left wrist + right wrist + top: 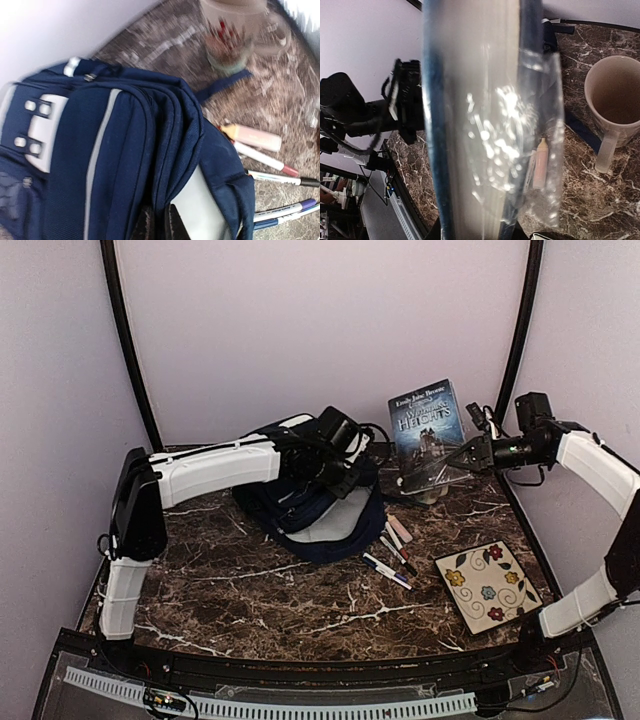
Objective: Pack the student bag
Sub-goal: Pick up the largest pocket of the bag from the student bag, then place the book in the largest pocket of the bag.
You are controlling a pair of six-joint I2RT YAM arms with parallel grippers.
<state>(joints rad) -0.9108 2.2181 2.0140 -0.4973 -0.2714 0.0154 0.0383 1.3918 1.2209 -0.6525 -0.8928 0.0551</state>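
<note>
Right gripper [455,460]: closed on the lower corner of the book [425,420], a paperback in a loose clear plastic cover, held upright above the mug [430,490] at the back right of the table [250,590]. In the right wrist view the book's edge fills the frame and the fingers barely show. Left gripper [160,227]: fingers nearly together with the rim of the bag's opening between them, apparently pinching it. The student bag [300,505] lies at back centre, mouth toward the pens [393,555], grey lining [197,210] exposed. Risks, as judged: (1) the grip is on one corner and over slick plastic, so the book could pivot or slide out during the swing leftward. (2) The mug stands directly below, so a low pass could knock it over. (3) The opening looks shallow, and if the left pinch lets go the flap would fall shut and the book would land on top of the fabric. (4) The pens lie just beside the mouth and could be swept away. The flowered tile [487,585] is well apart.
</note>
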